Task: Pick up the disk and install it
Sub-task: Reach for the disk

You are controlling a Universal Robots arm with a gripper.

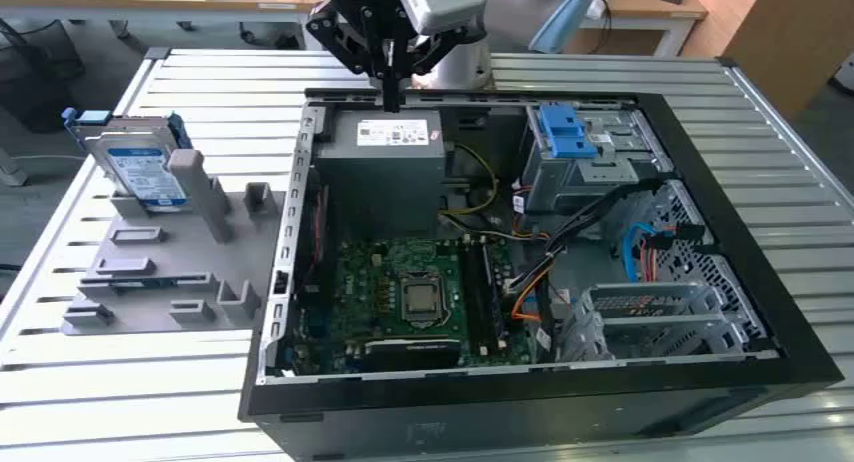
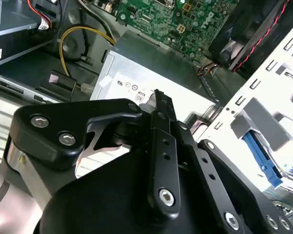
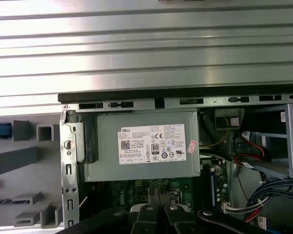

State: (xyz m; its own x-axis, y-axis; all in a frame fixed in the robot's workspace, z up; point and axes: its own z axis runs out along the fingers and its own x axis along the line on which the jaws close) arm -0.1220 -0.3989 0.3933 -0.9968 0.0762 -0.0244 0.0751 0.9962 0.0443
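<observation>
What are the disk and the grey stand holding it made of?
The disk looks like silver metal, with a paper-like white-and-blue label and blue plastic edging. The grey stand looks like matte plastic: dull, even colour, blocky shapes, no shine.

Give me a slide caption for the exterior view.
Claw above the power supply in the open computer case; the disk stands in the grey holder outside.

disk [image 1: 144, 172]: silver and blue | motherboard [image 1: 400, 282]: green | case [image 1: 534, 402]: black | fixture [image 1: 174, 267]: grey
</observation>
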